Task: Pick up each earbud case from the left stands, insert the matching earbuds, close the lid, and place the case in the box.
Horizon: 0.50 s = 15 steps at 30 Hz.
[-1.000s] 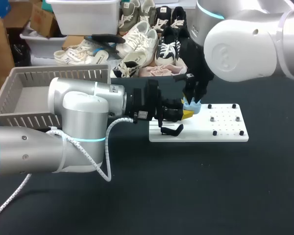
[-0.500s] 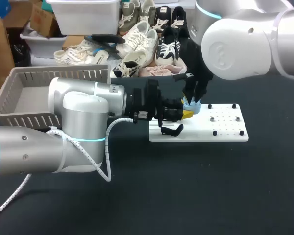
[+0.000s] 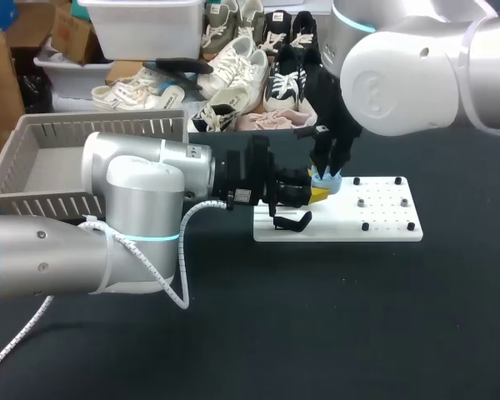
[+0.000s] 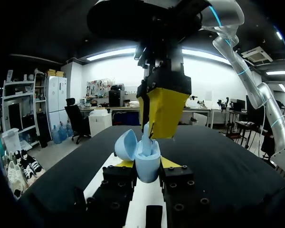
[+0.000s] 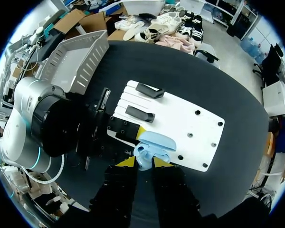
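The case [image 4: 147, 167], pale blue with its lid [image 4: 125, 145] swung open, is where it was a second ago. It hangs above the far edge of the white board [image 3: 383, 229], left of that edge's middle. The left gripper [image 4: 147, 164] has it clamped, one yellow tip against each flank.

An earbud [image 4: 146, 142] of the same blue stands in the mouth of the case. Its stem is nipped between the nearly closed fingers of the right gripper [image 4: 156, 128], which reaches straight down from above.

Neither gripper shifts over the last second. Only the right arm's big white elbow [image 3: 404, 75] drifts slightly leftward. I judge this to be the final press of the insertion, or a pause in it. Whether the earbud is fully seated is probably not settled, since the fingers hide its base.

The lid is not yet closed. The grey box [image 3: 33, 204] stands at the bench's far left corner, well apart, and a black stand [image 3: 293, 222] sits on the board's left end.
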Each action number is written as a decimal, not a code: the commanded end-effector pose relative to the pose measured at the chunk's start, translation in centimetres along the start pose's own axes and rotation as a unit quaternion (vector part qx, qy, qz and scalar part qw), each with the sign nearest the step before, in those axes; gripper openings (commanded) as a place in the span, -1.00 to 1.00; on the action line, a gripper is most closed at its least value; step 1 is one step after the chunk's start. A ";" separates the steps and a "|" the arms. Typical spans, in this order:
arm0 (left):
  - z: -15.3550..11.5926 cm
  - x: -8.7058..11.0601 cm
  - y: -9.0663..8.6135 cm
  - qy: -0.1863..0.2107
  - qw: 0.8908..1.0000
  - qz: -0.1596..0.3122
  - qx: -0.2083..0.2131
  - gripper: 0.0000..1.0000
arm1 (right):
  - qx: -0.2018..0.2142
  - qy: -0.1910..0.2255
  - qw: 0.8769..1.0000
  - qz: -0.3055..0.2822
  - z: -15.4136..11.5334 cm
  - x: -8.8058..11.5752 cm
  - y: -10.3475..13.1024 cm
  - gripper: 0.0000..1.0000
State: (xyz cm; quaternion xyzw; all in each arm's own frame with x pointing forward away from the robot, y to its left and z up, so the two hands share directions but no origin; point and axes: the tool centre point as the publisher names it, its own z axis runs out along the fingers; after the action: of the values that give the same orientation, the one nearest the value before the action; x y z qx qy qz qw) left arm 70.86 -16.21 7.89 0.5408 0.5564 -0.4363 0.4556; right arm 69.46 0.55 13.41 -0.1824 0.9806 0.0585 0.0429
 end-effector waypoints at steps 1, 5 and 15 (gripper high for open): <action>0.0 0.0 0.0 -0.002 1.000 0.001 0.000 -1.00 | 0.001 0.004 1.000 0.000 0.3 -0.3 0.1 -1.00; 0.0 0.0 0.0 -0.002 1.000 0.001 0.000 -1.00 | 0.000 0.005 1.000 0.001 0.3 -0.3 0.1 -1.00; 0.0 0.0 0.0 -0.002 1.000 0.001 0.000 -1.00 | 0.002 -0.002 1.000 0.001 -0.4 -0.3 0.0 -1.00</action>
State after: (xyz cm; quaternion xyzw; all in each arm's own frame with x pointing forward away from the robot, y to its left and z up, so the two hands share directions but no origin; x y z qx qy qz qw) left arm 70.87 -16.23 7.91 0.5408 0.5561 -0.4364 0.4560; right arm 69.78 0.68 13.76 -0.1816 0.9807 0.0575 0.0442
